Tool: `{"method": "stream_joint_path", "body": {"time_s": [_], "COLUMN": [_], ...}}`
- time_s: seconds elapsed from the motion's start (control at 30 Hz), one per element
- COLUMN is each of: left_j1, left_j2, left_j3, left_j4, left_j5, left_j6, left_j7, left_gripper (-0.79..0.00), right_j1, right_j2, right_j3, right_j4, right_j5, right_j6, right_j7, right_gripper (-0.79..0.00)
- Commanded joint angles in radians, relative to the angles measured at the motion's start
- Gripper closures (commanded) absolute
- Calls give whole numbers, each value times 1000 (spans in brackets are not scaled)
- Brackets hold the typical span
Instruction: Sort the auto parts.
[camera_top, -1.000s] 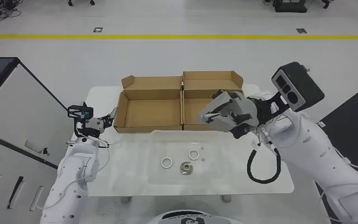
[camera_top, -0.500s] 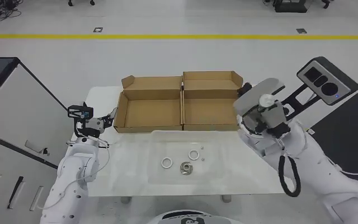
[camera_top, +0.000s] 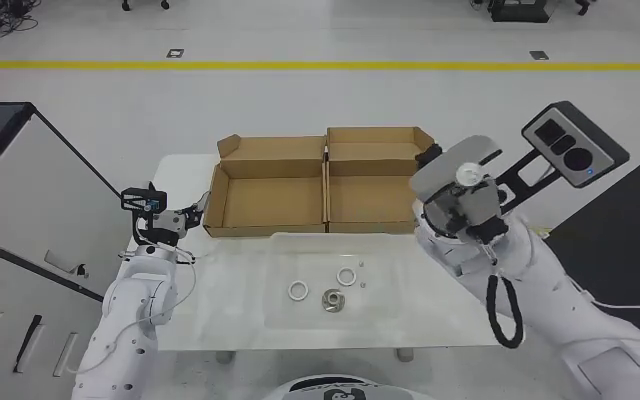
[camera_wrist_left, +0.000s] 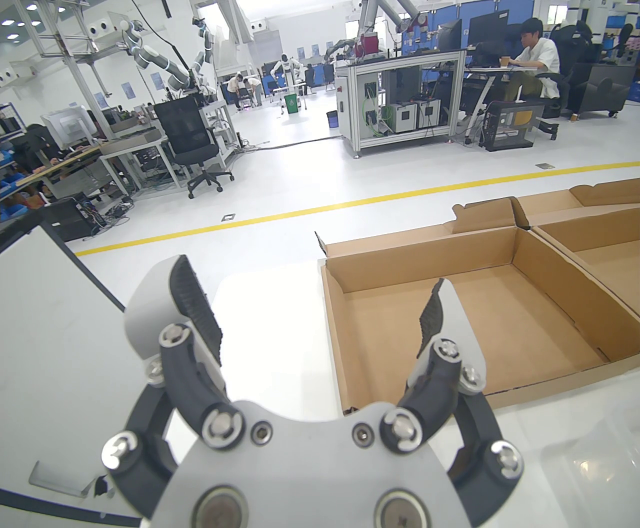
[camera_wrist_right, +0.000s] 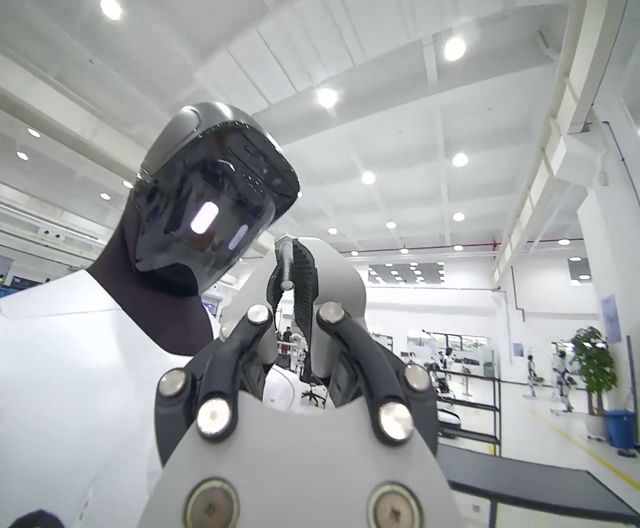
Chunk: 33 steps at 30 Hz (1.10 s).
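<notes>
The right tool (camera_wrist_right: 292, 250) was clamped shut on a threaded bolt (camera_wrist_right: 286, 260) and was turned up toward the ceiling. The left tool (camera_wrist_left: 310, 280) gaped wide with nothing in it, at 9 o'clock of the left cardboard box (camera_top: 265, 205) in the top view. At 6 o'clock of that box, one white ring (camera_top: 298, 291), another white ring (camera_top: 346, 276) and a metal part (camera_top: 332, 299) lay close together on the bench (camera_top: 230, 320).

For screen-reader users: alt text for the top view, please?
Two open cardboard boxes sit side by side on a white table, behind a clear tray holding two white rings and a metal part. The left gripper is open beside the left box; the right gripper, raised by the right box, grips a small part.
</notes>
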Motion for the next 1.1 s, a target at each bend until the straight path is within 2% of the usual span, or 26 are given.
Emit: {"method": "stream_joint_path", "body": {"time_s": [0.0,0.1,0.3,0.73,1.07], "left_j1": [0,0,0,0,0], "left_j2": [0,0,0,0,0], "left_j3": [0,0,0,0,0], "left_j4": [0,0,0,0,0], "left_j5": [0,0,0,0,0], "left_j6": [0,0,0,0,0], "left_j7": [0,0,0,0,0], "left_gripper": [-785,-785,-785,-785,-785], "right_j1": [-4,-12,-31,-83,-83], "right_j2": [5,14,20,3,3], "right_j3": [13,32,64,120,120], "right_j4": [24,47,35,-39,-39], "right_j5": [-8,-1,63,216,216], "right_j6": [0,0,0,0,0], "right_j7": [59,145,224,270,270], "right_gripper": [0,0,0,0,0]}}
